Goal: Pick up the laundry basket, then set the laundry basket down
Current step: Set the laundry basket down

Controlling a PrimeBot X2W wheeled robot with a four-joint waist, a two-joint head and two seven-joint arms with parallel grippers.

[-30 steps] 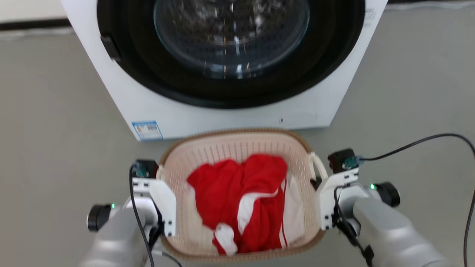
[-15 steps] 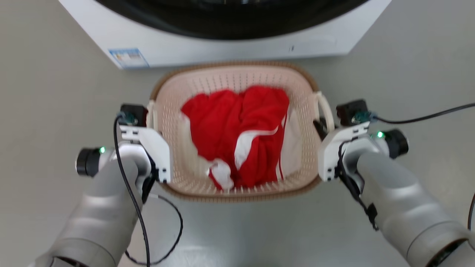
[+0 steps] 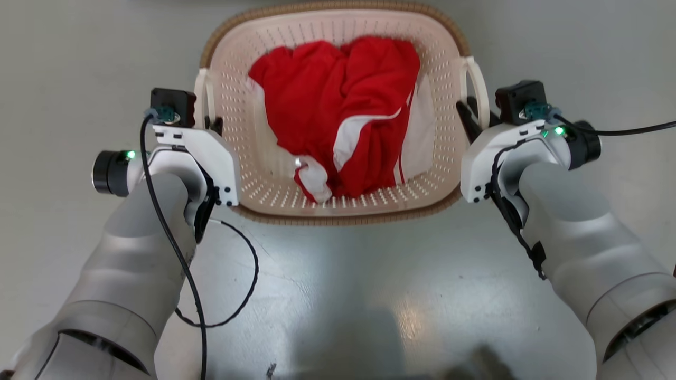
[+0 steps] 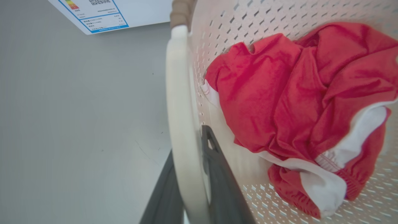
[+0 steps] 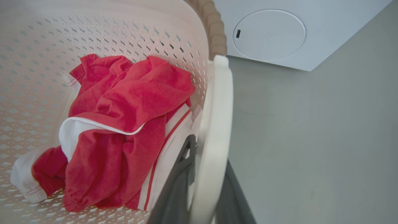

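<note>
Symmetrically, arms [image 3: 137,248] flank the laundry basket [image 3: 343,216].

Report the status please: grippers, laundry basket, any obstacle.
Left gripper: jaws closed on left handle. Right gripper: jaws closed on right handle. Laundry basket held by both, red garment inside. Washing machine close beyond it.

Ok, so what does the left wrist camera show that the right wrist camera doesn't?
Left wrist view: the blue-bordered label on the washing machine corner, and the left hand closed around the laundry basket by its left handle. Right wrist view: a round cover on the machine's front, and the right hand closed around the right handle. Both: the basket's perforated wall, the red and white clothes inside it, and the grey floor.
</note>
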